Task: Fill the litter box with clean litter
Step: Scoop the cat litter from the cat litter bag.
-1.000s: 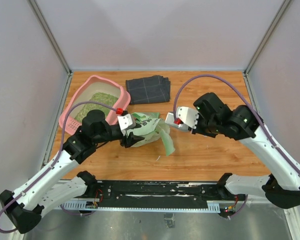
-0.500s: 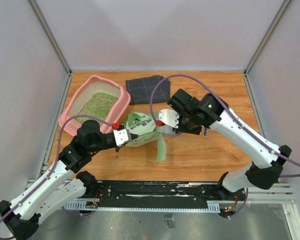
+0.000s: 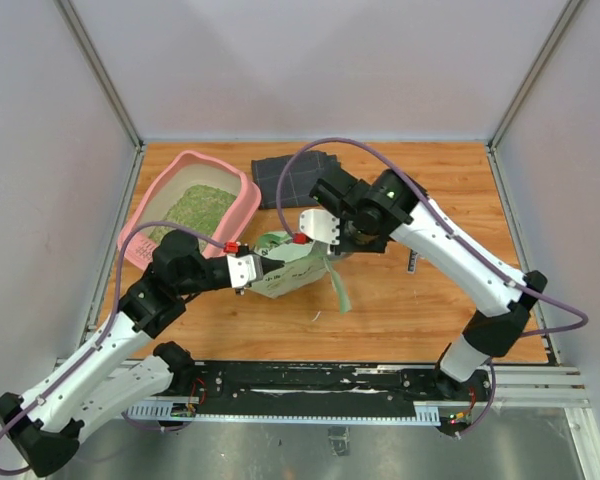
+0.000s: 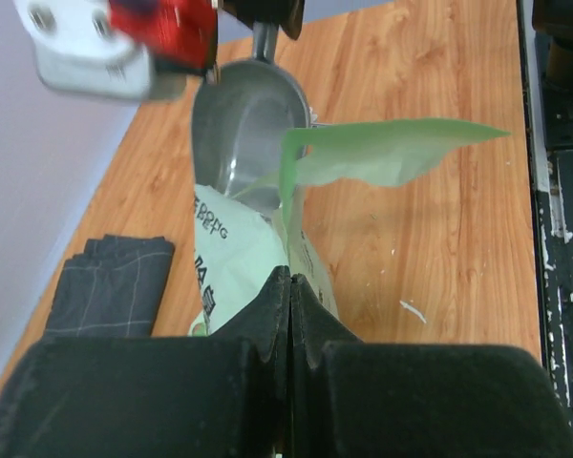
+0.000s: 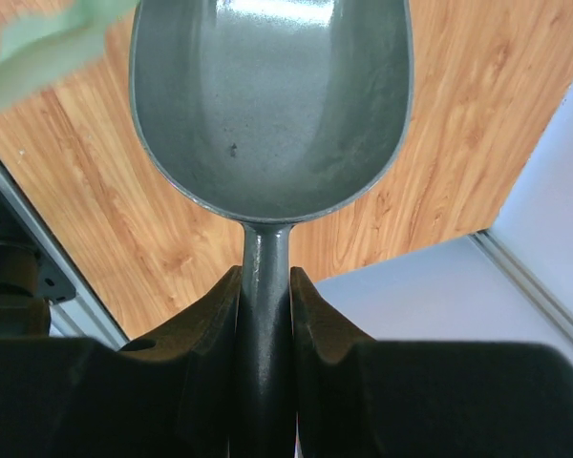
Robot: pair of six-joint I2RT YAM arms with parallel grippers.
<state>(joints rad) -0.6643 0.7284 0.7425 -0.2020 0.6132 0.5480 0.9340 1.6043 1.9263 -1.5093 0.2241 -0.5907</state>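
Worktop (image 3: 430, 300): wood-grain board across the middle of the overhead view.

Litter box (image 3: 248, 195): upper left of the overhead view, flat on the worktop and well apart from the tool. A bed of clean litter (image 3: 195, 208) lies in it. We judge that it could take more.

Bag (image 3: 285, 270): centre of the overhead view, thin green-and-white film, slumped, with a loose flap trailing toward lower right. It is soft and will collapse unless its mouth is held up. The left gripper (image 3: 255, 272) sits at its left edge with jaws pressed together, and in the left wrist view the film appears pinched between them.

Cloth (image 3: 275, 180): dark and folded, upper centre, partly under the right arm.

Scoop (image 5: 267, 105): grey metal, bowl empty, held over the bag's mouth. The right gripper (image 5: 265, 286) is narrow, clamped on the handle just below the bowl. The metal is stiff and smooth, so we expect the handle could twist under load; that grip near the bowl seems right.

The litter itself is loose, dry grain that cannot be gripped. It will only travel in a level bowl and spills with any tilt.

Pale flecks (image 4: 413, 311): lower right of the left wrist view, on the worktop. We cannot tell what they are.
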